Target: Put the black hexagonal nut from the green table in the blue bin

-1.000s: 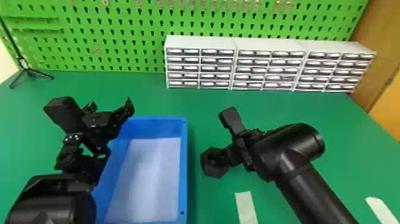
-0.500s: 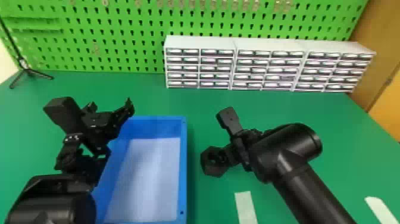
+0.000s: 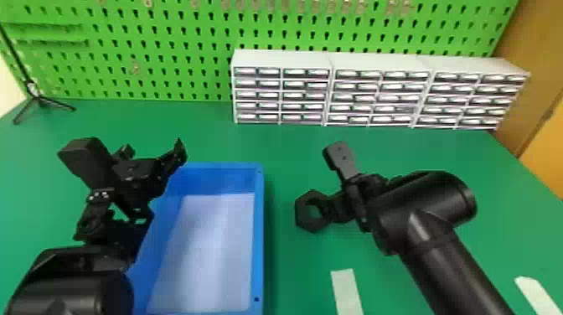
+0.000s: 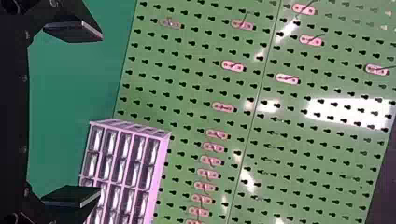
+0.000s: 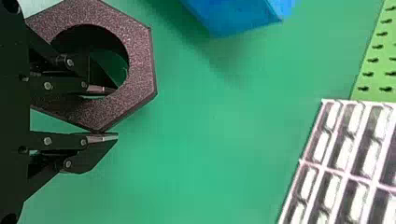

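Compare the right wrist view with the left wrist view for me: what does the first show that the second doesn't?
Right wrist view: the black hexagonal nut, with the right gripper closed on its wall, one finger inside the hole, the other outside; also part of the blue bin.

Left wrist view: the left gripper, open, and hooks on the pegboard.

Both: green table, pegboard and drawer cabinets.
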